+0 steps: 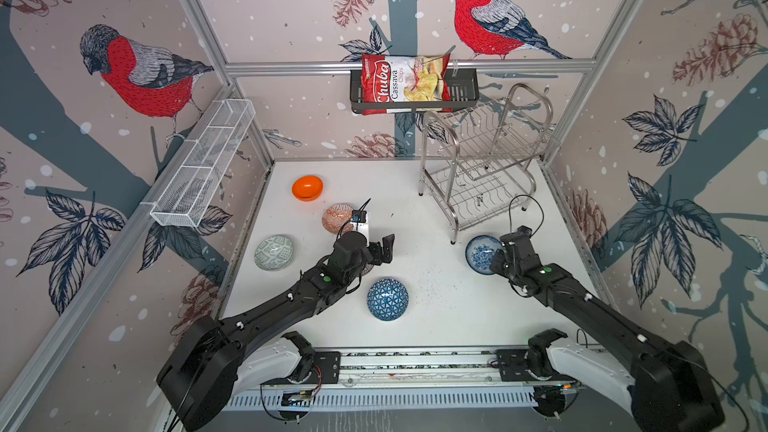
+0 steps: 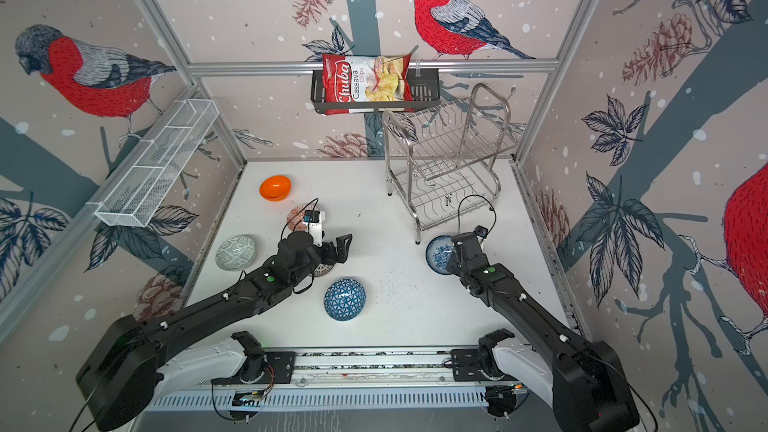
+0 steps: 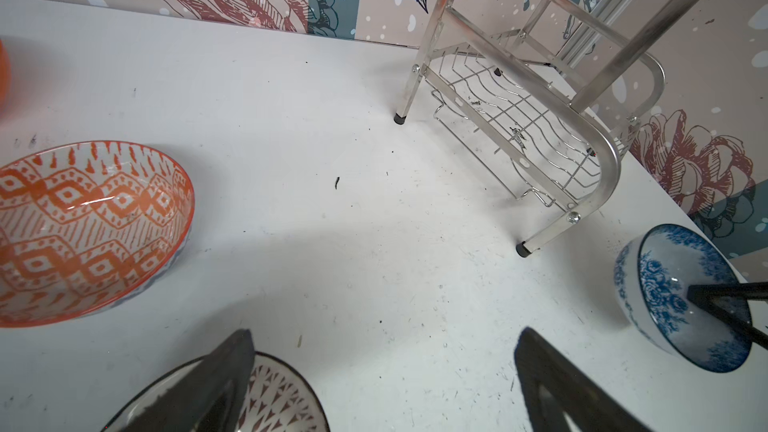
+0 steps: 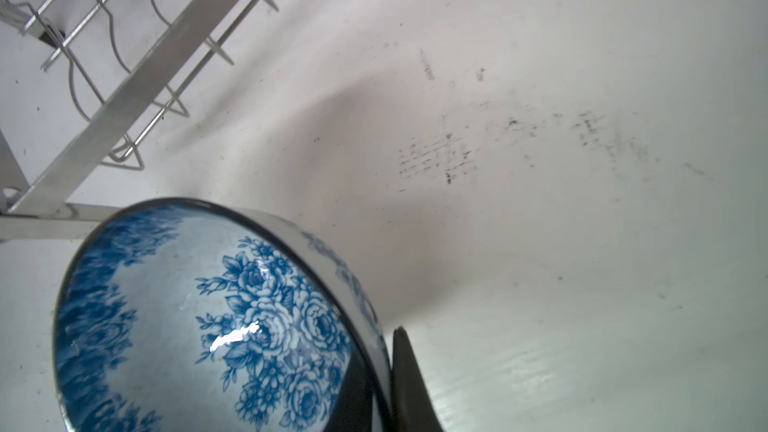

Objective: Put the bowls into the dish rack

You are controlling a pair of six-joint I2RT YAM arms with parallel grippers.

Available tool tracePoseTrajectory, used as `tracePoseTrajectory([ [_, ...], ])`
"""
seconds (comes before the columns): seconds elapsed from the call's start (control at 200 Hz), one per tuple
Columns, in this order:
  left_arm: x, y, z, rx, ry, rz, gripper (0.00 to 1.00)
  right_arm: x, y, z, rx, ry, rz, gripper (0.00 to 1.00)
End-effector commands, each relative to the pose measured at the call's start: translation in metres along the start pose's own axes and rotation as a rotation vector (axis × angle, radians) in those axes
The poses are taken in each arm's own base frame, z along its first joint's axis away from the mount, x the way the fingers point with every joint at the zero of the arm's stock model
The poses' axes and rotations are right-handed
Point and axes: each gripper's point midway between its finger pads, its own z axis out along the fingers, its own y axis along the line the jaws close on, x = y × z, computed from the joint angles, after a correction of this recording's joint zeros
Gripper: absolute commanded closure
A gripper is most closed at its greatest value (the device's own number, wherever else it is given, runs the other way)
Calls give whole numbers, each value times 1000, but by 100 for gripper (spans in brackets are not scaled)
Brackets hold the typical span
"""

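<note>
None of the six bowls (image 1: 387,299) sits in the dish rack (image 3: 607,160) yet. Right gripper (image 1: 500,257) clamps the blue-floral bowl (image 4: 208,317) just beside the rack; left gripper (image 3: 386,380) gapes empty, farther off.

Bullfinch-print walls (image 1: 291,14), scuffed white tabletop (image 1: 436,284), aluminium frame (image 1: 291,67)

Left arm (image 1: 270,309): stretched forward from my base, angled in toward middle. Left wrist level. Left hand (image 3: 386,371) raised, pointing ahead, fingers (image 3: 232,371) spread wide apart, holding no thing.

Right arm (image 1: 582,297): stretched forward on my right side, wrist bent down. Right hand (image 4: 380,388) squeezed tight on rim of blue-floral bowl (image 4: 208,305), one finger inside, one outside. Bowl tipped up on edge in my grip.
</note>
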Motion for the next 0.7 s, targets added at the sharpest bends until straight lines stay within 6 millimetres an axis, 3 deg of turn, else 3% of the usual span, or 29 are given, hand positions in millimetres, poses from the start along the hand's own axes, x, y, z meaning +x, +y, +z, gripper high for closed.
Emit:
tracePoseTrajectory([
  [0.0, -5, -4, 0, 20, -20, -7, 2, -19, -13, 0, 12, -47, 97, 98],
  [0.36, -9, -3, -4, 16, -39, -12, 2, -34, -71, 20, 94, 31, 293, 98],
  [0.695, -9, -5, -4, 26, -38, -14, 2, -26, -92, 31, 163, 70, 349, 94],
])
